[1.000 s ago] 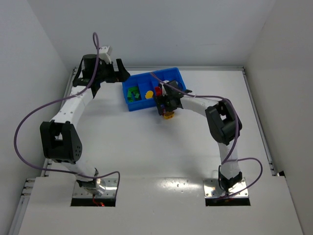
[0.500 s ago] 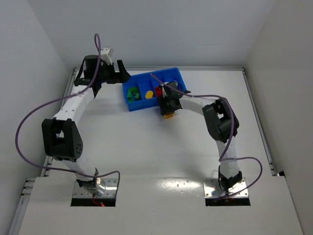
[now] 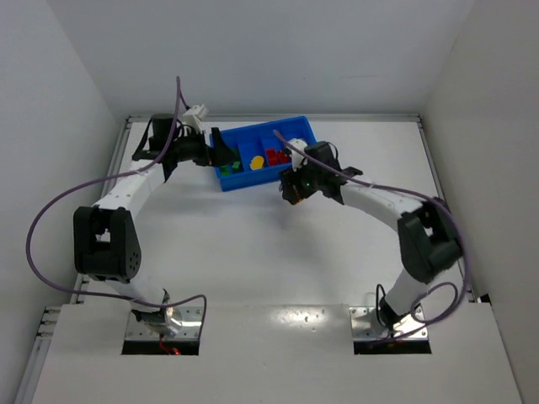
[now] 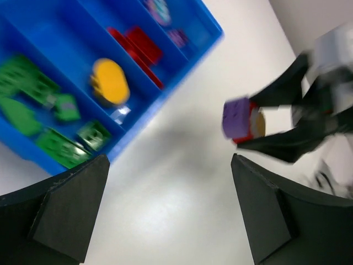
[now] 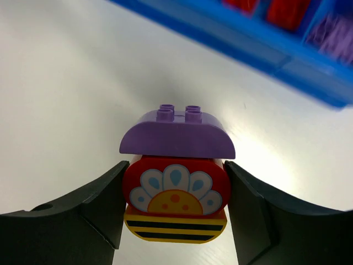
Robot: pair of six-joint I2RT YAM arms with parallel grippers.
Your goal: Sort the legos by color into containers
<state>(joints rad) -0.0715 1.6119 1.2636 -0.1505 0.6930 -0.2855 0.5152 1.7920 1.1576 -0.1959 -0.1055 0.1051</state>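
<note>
Right pincer (image 5: 175,205): I see it clamped on the brick stack (image 5: 175,160), purple over red over yellow, sitting between its fingers.
Blue tray (image 5: 259,55): beyond those fingertips, apart from the stack.
Left pincer (image 4: 171,221): fingers apart, holding nothing, tray ahead.

A: The tray (image 4: 55,38) is looking like glossy moulded plastic, smooth-walled.
B: And the table (image 3: 253,244) is showing a smooth white face, throwing back soft glare.
A: The stacked bricks (image 5: 176,168) are gleaming too: smooth plastic, the red one carrying a printed flower.
B: The fingers (image 5: 83,215) of the right gripper (image 5: 175,199) are reading as matt black plastic, while the base plates (image 3: 192,324) are shining like bare metal.
</note>
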